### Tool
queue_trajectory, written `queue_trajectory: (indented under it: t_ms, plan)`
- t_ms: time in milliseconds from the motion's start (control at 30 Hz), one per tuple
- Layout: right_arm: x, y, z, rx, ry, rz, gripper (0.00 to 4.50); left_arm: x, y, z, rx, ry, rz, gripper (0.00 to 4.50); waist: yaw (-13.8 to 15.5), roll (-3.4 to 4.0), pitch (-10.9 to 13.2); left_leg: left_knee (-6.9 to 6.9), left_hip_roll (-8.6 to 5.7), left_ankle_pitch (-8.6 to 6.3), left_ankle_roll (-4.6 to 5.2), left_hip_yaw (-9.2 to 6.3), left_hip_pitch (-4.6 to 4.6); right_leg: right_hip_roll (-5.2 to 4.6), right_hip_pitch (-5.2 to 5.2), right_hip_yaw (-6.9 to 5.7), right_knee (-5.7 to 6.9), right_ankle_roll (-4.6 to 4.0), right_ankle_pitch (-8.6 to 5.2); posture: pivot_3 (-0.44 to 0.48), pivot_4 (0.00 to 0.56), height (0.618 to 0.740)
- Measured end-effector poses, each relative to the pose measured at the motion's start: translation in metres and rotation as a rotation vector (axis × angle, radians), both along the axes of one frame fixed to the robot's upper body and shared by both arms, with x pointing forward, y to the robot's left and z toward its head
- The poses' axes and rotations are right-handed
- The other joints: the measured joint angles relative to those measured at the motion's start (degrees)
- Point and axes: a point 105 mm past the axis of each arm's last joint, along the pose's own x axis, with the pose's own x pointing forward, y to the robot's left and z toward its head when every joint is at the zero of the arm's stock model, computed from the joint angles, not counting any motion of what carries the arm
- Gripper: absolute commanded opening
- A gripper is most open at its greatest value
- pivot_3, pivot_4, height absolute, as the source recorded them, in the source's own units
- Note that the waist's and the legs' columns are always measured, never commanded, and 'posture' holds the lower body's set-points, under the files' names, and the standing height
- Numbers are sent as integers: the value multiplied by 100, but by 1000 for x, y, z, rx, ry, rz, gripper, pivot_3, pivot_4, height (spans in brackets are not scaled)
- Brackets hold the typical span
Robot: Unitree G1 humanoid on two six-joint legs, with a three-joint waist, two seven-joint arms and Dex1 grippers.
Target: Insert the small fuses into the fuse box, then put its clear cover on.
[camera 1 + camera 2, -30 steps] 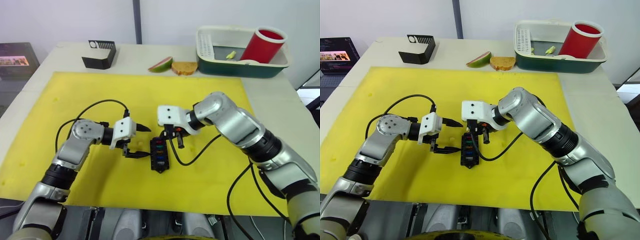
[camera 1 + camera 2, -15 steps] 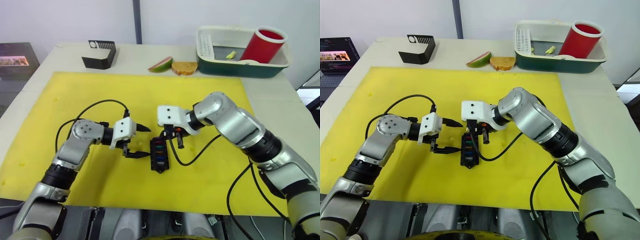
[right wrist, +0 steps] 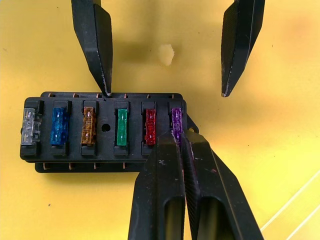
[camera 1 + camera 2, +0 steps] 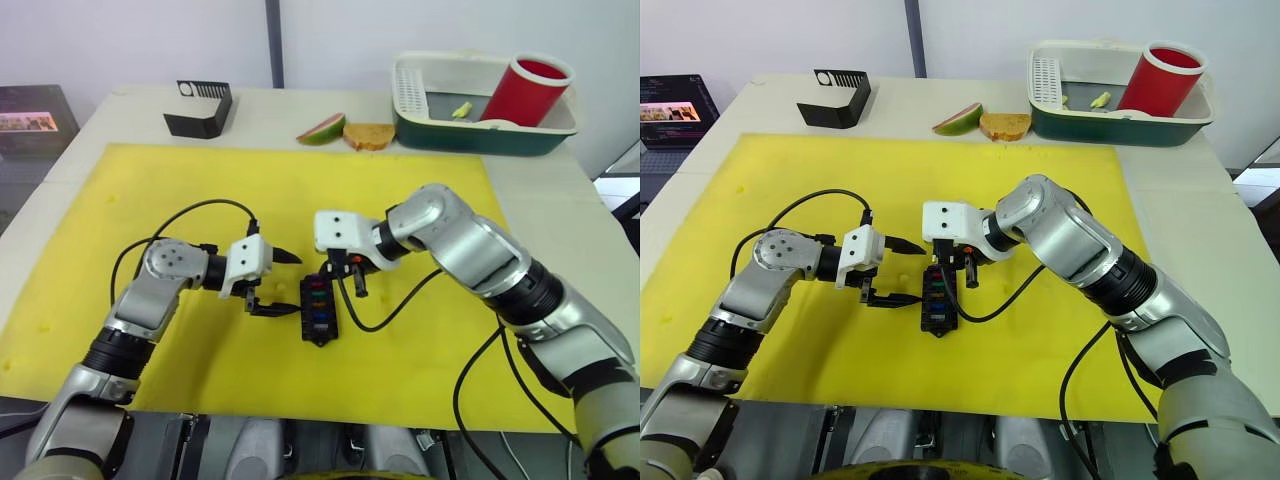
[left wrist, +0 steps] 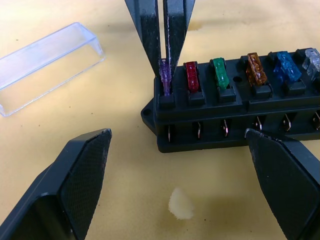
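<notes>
Purple fuse (image 3: 176, 123) half covered by right gripper's fingers (image 3: 165, 170). Clear cover (image 5: 45, 65) cut off at frame edge. Grey fuse (image 5: 312, 59) clipped likewise. Fuse box (image 4: 319, 311) top end hidden behind right gripper (image 4: 345, 272).

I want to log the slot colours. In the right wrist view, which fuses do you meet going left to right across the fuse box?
Grey fuse → blue fuse → amber fuse → green fuse → red fuse → purple fuse, pinched by the right gripper.
</notes>
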Motion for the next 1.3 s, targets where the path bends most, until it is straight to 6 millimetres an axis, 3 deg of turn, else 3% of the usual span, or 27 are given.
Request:
queue_trajectory:
  t_ms: [533, 800, 1300]
  plan:
    - [-2, 0, 3, 10, 11, 12, 643, 0, -3, 0, -8, 0, -4, 4500, 0, 0, 0, 0, 0, 0, 0, 0, 0, 0, 0, 0, 0, 0, 0, 0, 150, 740]
    - [-4, -1, 18, 49, 20, 16, 643, 0, -2, -1, -9, -6, -4, 4500, 0, 0, 0, 0, 0, 0, 0, 0, 0, 0, 0, 0, 0, 0, 0, 0, 150, 740]
    - [-2, 4, 13, 71, 62, -9, 643, 1, -2, -1, -8, -7, -2, 4500, -1, 0, 0, 0, 0, 0, 0, 0, 0, -1, 0, 0, 1, 0, 0, 0, 150, 740]
